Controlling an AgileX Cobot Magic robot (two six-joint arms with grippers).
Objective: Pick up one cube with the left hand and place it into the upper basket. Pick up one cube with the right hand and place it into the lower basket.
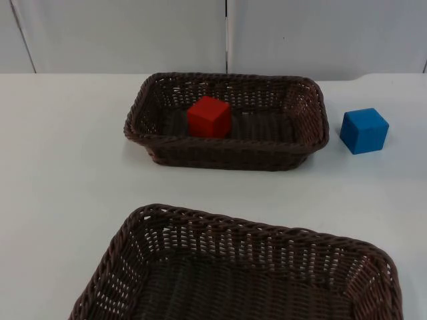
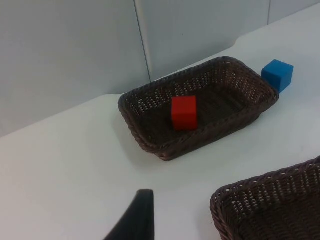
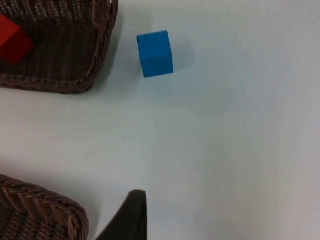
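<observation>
red cube (image 1: pixel 209 117) in upper basket (image 1: pixel 303 143), blue cube (image 1: pixel 364 131) beside it on table (image 1: pixel 60 173) — lower basket (image 1: pixel 167 220) empty, jaw state of both grippers unclear

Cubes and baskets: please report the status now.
Red cube inside upper basket. Blue cube on table, right of that basket. Lower basket holds no cube. Nothing blocks blue cube.

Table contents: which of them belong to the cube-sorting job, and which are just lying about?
Job:
red cube, already in the upper basket
blue cube, on the table beside that basket
lower basket, no cube seen in it

Lying about:
nothing; just the white table and grey partition wall
</observation>
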